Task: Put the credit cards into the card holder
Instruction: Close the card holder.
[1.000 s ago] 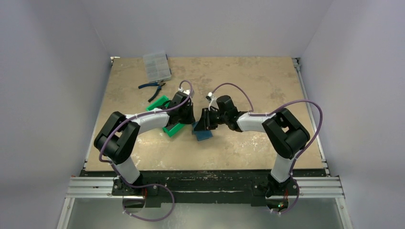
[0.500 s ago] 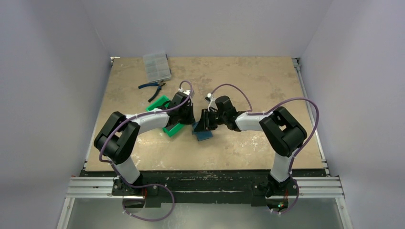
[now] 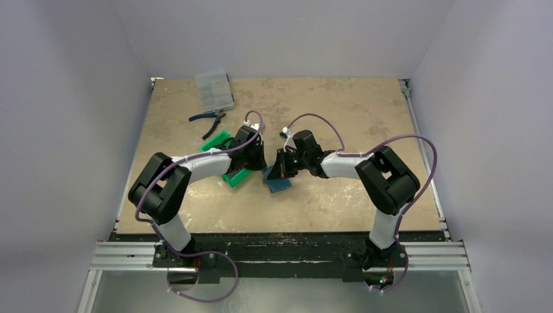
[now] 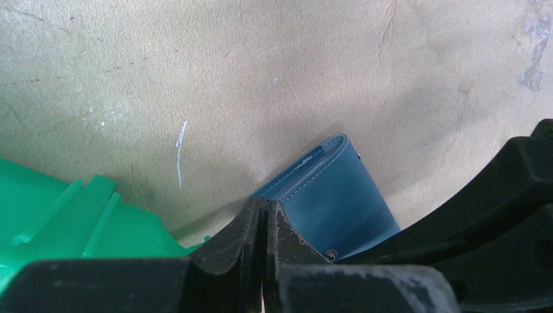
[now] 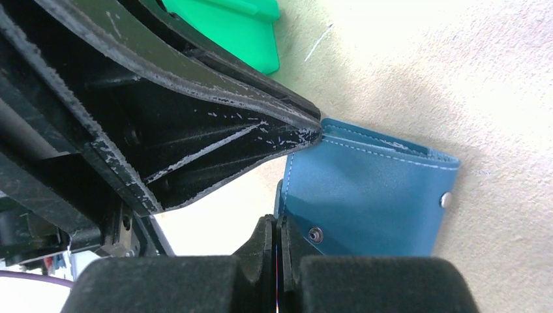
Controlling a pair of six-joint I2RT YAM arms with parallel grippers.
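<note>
The teal-blue card holder (image 3: 279, 184) lies at the table's middle, between both grippers. In the left wrist view the card holder (image 4: 339, 199) sits just past my left gripper (image 4: 264, 207), whose jaws are pressed together at its near corner. In the right wrist view my right gripper (image 5: 277, 227) is shut at the left edge of the card holder (image 5: 372, 195), beside a snap stud. The left fingers (image 5: 261, 140) reach in from the upper left, with their tip on the holder's top corner. No credit card shows clearly. A bright white patch under the left fingers cannot be identified.
A green plastic tray (image 3: 233, 176) lies under the left arm; it also shows in the left wrist view (image 4: 59, 215) and the right wrist view (image 5: 235, 26). A clear compartment box (image 3: 214, 90) and blue-handled pliers (image 3: 207, 118) lie at the back left.
My right wrist has edged slightly left toward the left gripper. The left arm and the card holder have hardly moved.
</note>
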